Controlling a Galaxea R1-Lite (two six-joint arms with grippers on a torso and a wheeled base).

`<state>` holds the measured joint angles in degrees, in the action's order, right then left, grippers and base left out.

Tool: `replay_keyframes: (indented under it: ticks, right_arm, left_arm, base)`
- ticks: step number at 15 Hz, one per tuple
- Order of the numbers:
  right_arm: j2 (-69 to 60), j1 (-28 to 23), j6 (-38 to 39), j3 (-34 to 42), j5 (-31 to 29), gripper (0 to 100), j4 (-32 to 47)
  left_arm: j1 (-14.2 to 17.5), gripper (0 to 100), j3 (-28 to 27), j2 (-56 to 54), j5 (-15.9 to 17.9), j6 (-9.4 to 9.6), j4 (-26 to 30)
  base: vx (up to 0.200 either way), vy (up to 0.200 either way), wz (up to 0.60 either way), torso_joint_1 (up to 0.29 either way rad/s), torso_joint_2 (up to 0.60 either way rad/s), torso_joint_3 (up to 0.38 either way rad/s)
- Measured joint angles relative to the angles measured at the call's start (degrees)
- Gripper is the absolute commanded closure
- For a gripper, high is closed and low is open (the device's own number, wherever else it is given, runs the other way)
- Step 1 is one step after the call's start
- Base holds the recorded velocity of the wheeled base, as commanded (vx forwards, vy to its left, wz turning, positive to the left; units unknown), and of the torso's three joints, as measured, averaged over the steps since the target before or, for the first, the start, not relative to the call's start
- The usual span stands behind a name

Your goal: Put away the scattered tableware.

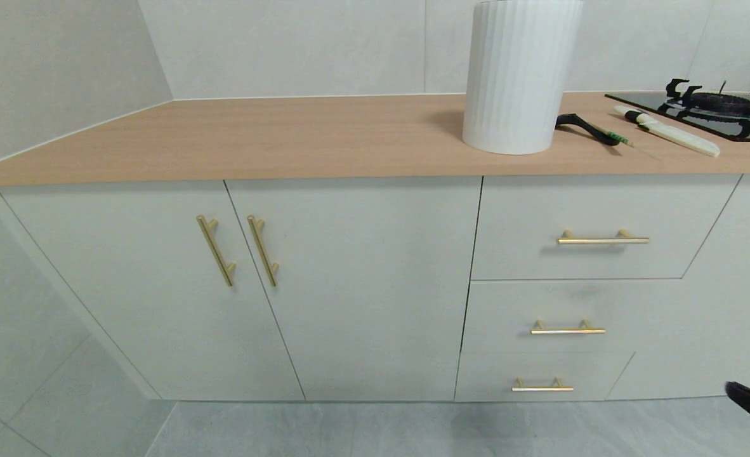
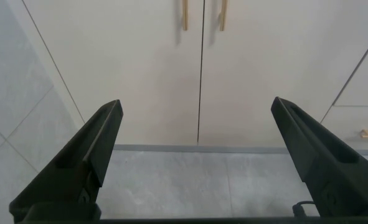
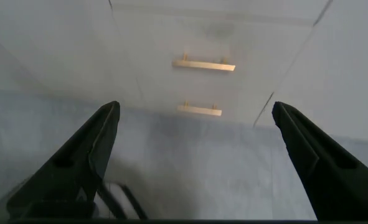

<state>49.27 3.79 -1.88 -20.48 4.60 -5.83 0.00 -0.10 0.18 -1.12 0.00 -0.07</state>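
Facing pale cabinet fronts under a wooden desk (image 1: 254, 139). Noted the scattered tableware on the desk at 2 o'clock in the head view. Recorded a black-handled utensil (image 1: 583, 124) lying flat at 3 o'clock of a tall white ribbed container (image 1: 518, 76); cannot tell whether touching its base or just beside it. Recorded a long white utensil (image 1: 673, 136) with a black band, lying flat farther toward 3 o'clock, apart from the first and alongside the near edge of a black glass hob (image 1: 717, 108). Found the container upright at 1 o'clock, near the desk's front edge.

Found two cabinet doors (image 1: 349, 285) with vertical brass handles at 9 o'clock below the desk, and three drawers (image 1: 540, 304) with horizontal brass handles at 4 o'clock, all closed.

Logged the left gripper (image 2: 196, 104) low before the door pair, over the grey tiled floor (image 1: 413, 431), with fingers (image 2: 90, 155) spread wide and gripping nothing. Logged the right gripper (image 3: 194, 106) low before the two lower drawers, with fingers likewise spread wide and nothing between them.
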Motion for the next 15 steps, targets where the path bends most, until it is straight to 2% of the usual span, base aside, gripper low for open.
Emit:
replay_keyframes:
  ticks: [4,7,12,15]
  right_arm:
    - [29.6,1.0,-0.4,-5.9,0.1,0,-12.1]
    - [46.7,1.7,-0.5,-9.9,-0.8,0,-23.5]
    - [65.3,1.4,2.0,-15.2,-8.8,0,-40.5]
    - [71.5,0.2,2.8,-17.4,-12.1,0,-46.4]
  left_arm:
    - [0.0,0,0.0,0.0,0.0,0.0,0.0]
    - [0.0,0,0.0,0.0,0.0,0.0,0.0]
    - [0.0,0,0.0,0.0,0.0,0.0,0.0]
    - [0.0,0,0.0,0.0,0.0,0.0,0.0]
  base:
    - [0.0,0.0,0.0,0.0,0.0,0.0]
    - [0.0,0.0,0.0,0.0,0.0,0.0]
    - [0.0,0.0,0.0,0.0,0.0,0.0]
    - [0.0,0.0,0.0,0.0,0.0,0.0]
